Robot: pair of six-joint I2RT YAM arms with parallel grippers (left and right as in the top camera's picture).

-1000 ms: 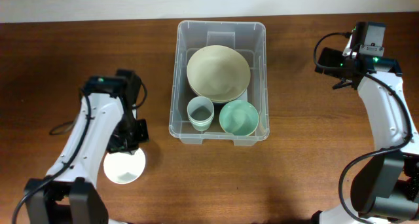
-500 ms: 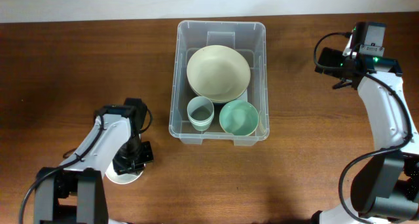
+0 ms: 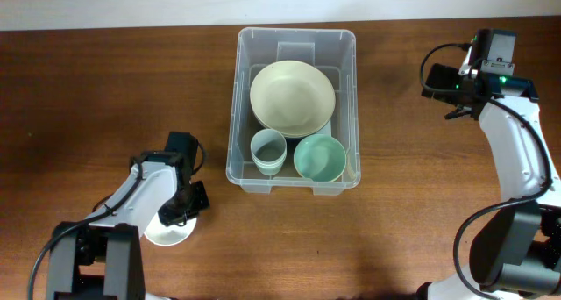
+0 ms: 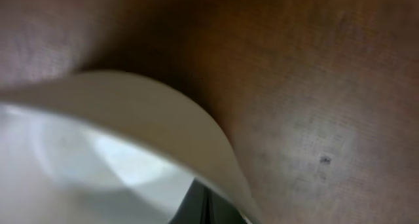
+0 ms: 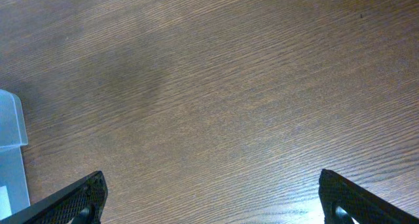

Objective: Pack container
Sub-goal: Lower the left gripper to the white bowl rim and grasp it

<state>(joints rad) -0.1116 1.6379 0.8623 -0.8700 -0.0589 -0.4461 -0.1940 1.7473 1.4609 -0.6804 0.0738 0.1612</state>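
The container [image 3: 296,33] is a big clear plastic box with no lid. It sits flat and upright on the brown tabletop [image 3: 105,89], in the upper middle of the top view. Inside it are a wide cream bowl [image 3: 292,98], a small pale blue cup [image 3: 268,151] and a green bowl [image 3: 319,157].

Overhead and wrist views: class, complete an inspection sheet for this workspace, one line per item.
Surface: brown wooden table.
Job's things: clear container holding a cream bowl, a pale blue cup and a green bowl; white bowl outside it, on the table.
Clutter: nothing seen.
Claws: left claw shut on the white bowl's rim; right claw open, holding nothing, over the table.
Cables: black cable looped beside the right claw.
Surroundings: pale strip beyond the table's far edge.
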